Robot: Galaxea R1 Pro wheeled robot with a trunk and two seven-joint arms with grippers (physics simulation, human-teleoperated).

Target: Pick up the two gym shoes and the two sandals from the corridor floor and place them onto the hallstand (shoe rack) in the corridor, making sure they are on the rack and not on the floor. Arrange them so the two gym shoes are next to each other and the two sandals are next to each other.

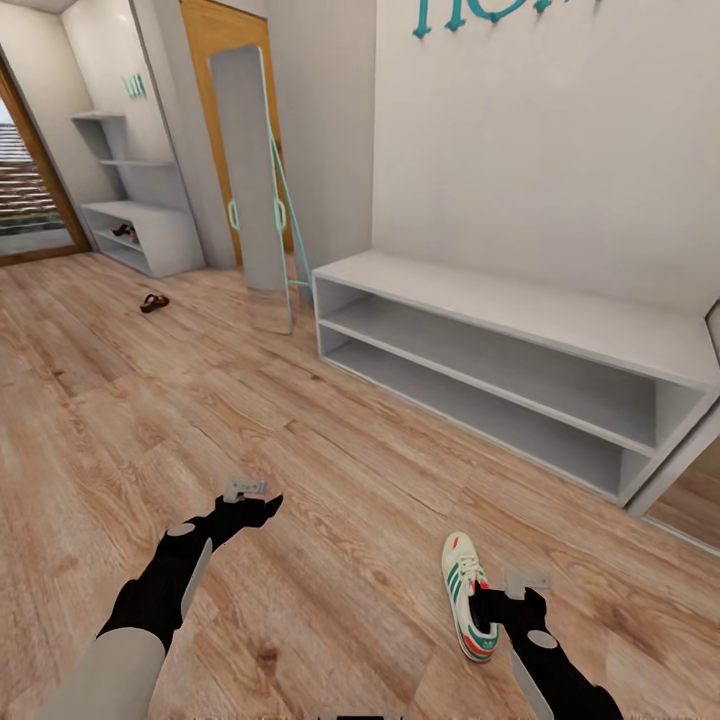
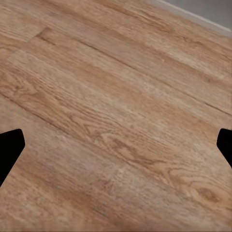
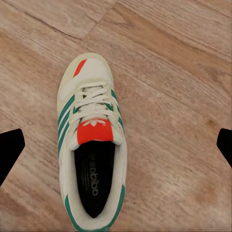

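Note:
One cream-white gym shoe (image 1: 466, 592) with green stripes lies on the wood floor (image 1: 330, 470) near my right arm, toe pointing away. My right gripper (image 1: 503, 603) hovers open just beside and above it. In the right wrist view the shoe (image 3: 92, 145) lies between the spread fingertips (image 3: 10, 147). My left gripper (image 1: 258, 506) hangs open over bare planks (image 2: 116, 121). A dark-brown sandal (image 1: 153, 302) lies on the floor far off at the left. The grey hallstand (image 1: 165, 235) stands beyond it, with a small dark shape like a sandal (image 1: 125, 232) in its low shelf.
A long white two-shelf bench (image 1: 520, 330) stands against the wall ahead on the right. A tall mirror (image 1: 248, 170) leans by the wall corner to its left, in front of a wooden door. A glass door is at the far left.

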